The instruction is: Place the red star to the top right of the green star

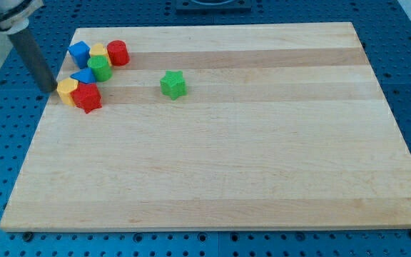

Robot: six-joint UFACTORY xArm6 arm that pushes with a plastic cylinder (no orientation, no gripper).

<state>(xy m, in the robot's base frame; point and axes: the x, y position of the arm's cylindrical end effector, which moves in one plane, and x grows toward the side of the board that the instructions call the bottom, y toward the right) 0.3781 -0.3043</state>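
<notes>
My tip (pixel 51 88) sits at the board's (pixel 212 178) left edge, just beside the yellow block (pixel 66 91). Red star (pixel 87 98), chunky and probably touching it; green star (pixel 173 84) well apart.

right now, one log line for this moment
tip at board's left edge, just left of yellow block | red star in left cluster | green star alone, right of cluster

My tip (pixel 51 88) sits at the left edge of the wooden surface (pixel 262 164), just beside a yellow block (pixel 66 90) and the red star (pixel 87 98) — part of a tight cluster — while the green star (pixel 173 84) stands apart to the view's right.
</notes>
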